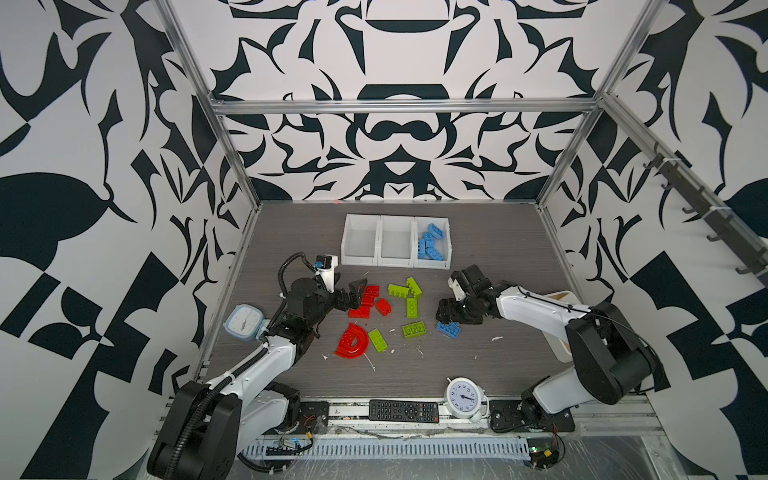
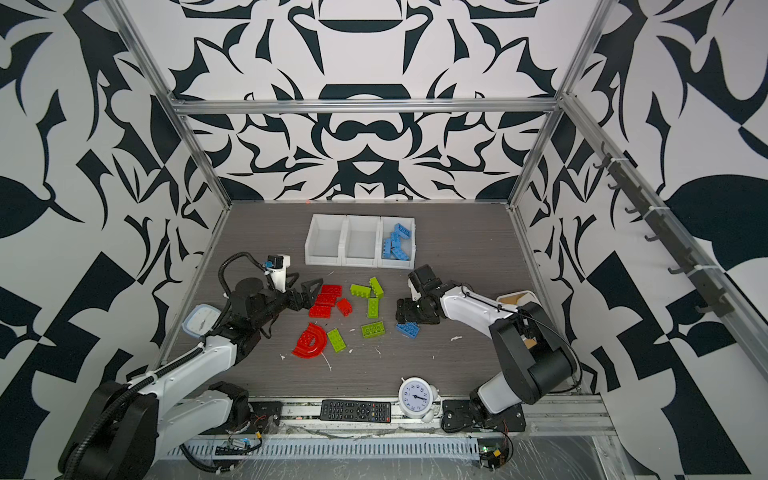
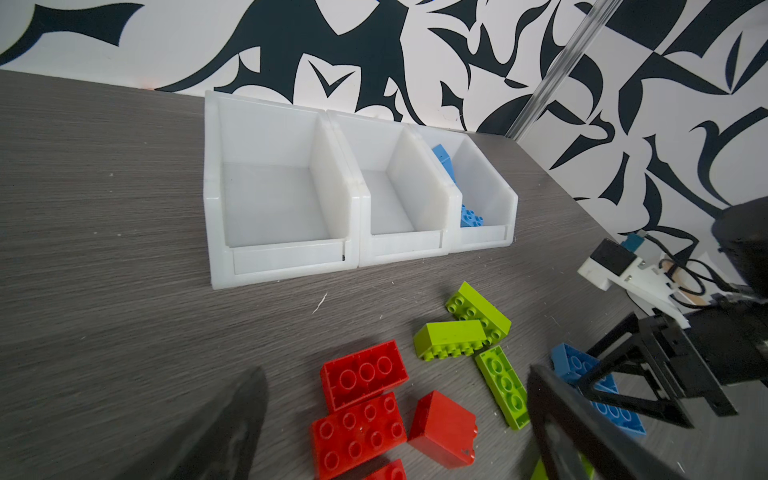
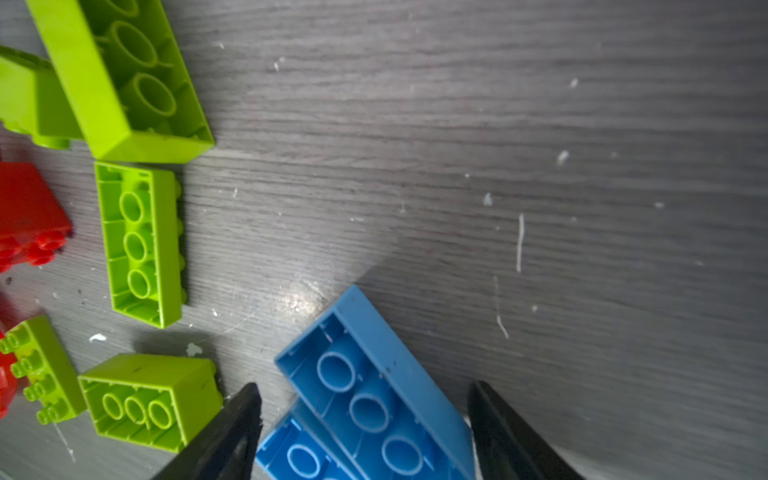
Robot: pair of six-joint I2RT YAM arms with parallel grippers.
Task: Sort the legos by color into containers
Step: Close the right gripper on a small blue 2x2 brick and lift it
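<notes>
This is a robotics lab test cell. An aluminium frame (image 1: pixel 399 106) boxes in a grey wood-grain table (image 1: pixel 478 249), and bold black-and-white patterned panels (image 1: pixel 399 41) serve as walls. Two white-and-black robot arms, the left arm (image 1: pixel 266 357) and the right arm (image 1: pixel 536 307), are bolted to a metal rail (image 1: pixel 602 411) at the table's front edge. A slotted cable duct (image 1: pixel 395 449) and a bare wired circuit board (image 1: pixel 544 452) lie beside it.

containers (image 1: pixel 380 239) in a row behind, legos (image 1: pixel 432 245) inside the rightmost one; loose legos (image 1: pixel 411 307) before them, remote (image 1: pixel 404 411) left of clock (image 1: pixel 461 392)
</notes>
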